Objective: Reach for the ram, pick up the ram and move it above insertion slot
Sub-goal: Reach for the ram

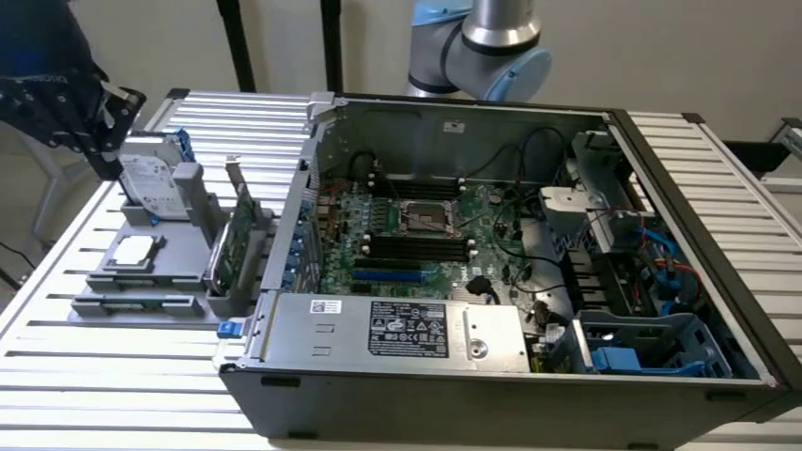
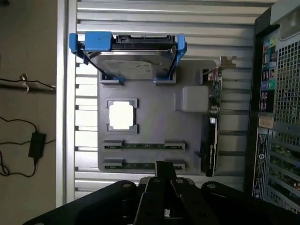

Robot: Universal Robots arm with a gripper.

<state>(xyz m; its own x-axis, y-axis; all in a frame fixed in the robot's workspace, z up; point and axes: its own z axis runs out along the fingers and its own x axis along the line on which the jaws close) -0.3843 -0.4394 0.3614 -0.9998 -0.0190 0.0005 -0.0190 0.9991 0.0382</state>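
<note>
Two thin green ram sticks lie edge-up in the grey fixture tray (image 2: 154, 126), one ram (image 2: 144, 146) beside the other (image 2: 136, 165). From the exterior view a ram (image 1: 135, 303) shows in the tray's front holder. My gripper (image 2: 164, 167) hangs above the tray with its black fingers together and nothing between them, apart from the sticks. In the exterior view the gripper (image 1: 88, 132) is high over the tray's near end, at the exterior view's left. The open computer case (image 1: 501, 395) holds the motherboard with its black memory slots (image 1: 414, 246).
The tray also carries a hard drive in a blue bracket (image 2: 129, 56), a square processor (image 2: 121, 115) and an upright green expansion card (image 2: 211, 126). The tray stands on a slatted metal table (image 1: 113, 376). A cable and adapter (image 2: 35, 145) lie on the floor beside it.
</note>
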